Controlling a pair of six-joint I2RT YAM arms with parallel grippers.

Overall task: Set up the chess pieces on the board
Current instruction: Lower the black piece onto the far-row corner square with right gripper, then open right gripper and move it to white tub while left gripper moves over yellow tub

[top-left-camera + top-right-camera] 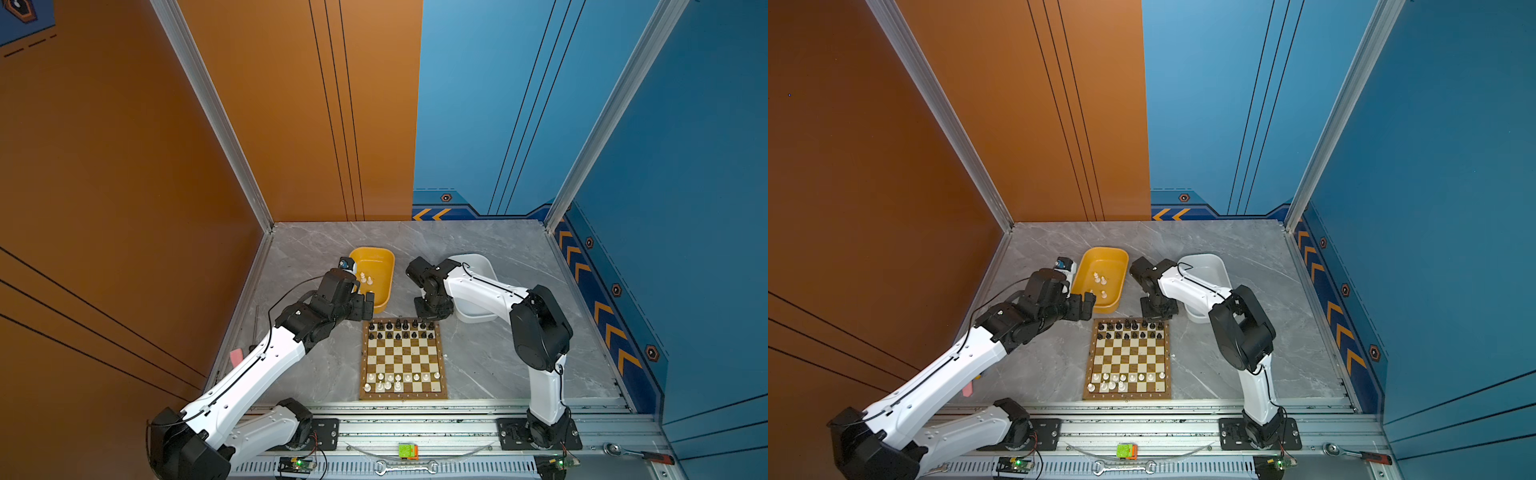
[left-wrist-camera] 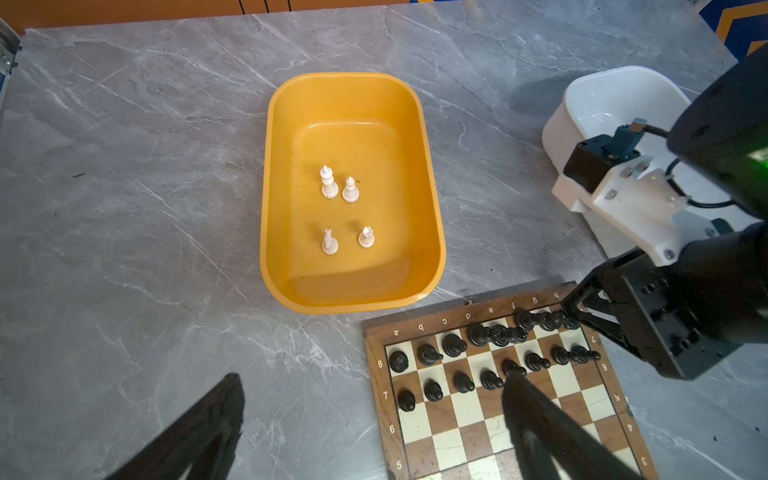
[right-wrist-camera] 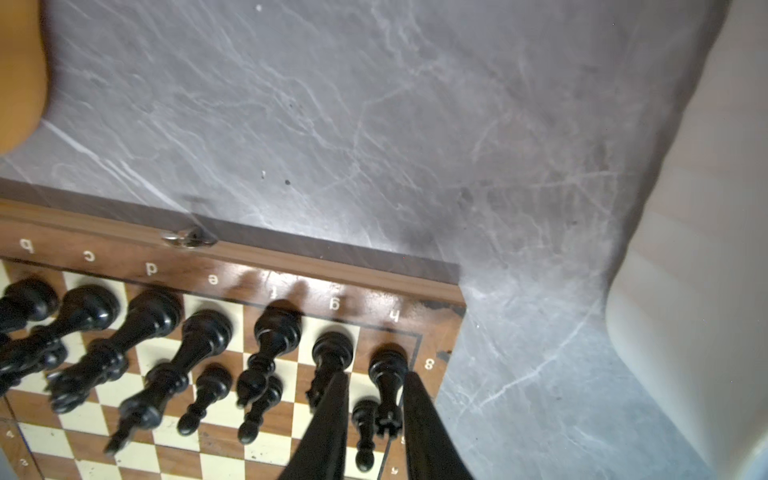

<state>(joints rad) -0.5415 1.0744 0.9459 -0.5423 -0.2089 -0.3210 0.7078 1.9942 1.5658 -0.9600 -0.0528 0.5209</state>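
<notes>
Grey marbled table (image 1: 498,332). The board (image 1: 402,355) lies toward its near edge.

Yellow tub (image 2: 270,166) sits just beyond the board's far left corner, white tub (image 1: 478,259) just beyond its far right corner.

Left gripper (image 2: 372,376) hovers off the board's far left corner, beside the yellow tub, with jaws spread wide and nothing in them. Right gripper (image 3: 375,376) is down at the board's far right corner. Its jaws are slightly parted either side of the black rook (image 3: 388,365), which stands on h8; a gap shows on one side, so it is not pinched.

Black pieces (image 1: 401,330) fill the board's two far rows. White pieces (image 1: 399,380): the pawn row looks complete, while the rim row holds four at its left end. Four cream pieces (image 2: 329,185) wait upright in the yellow tub.

Judgement: the step in hand is letting go of the corner rook, and black looks done. Next, the right gripper should lift straight up clear of the neighbouring pawn, and the left should reach into the yellow tub.
</notes>
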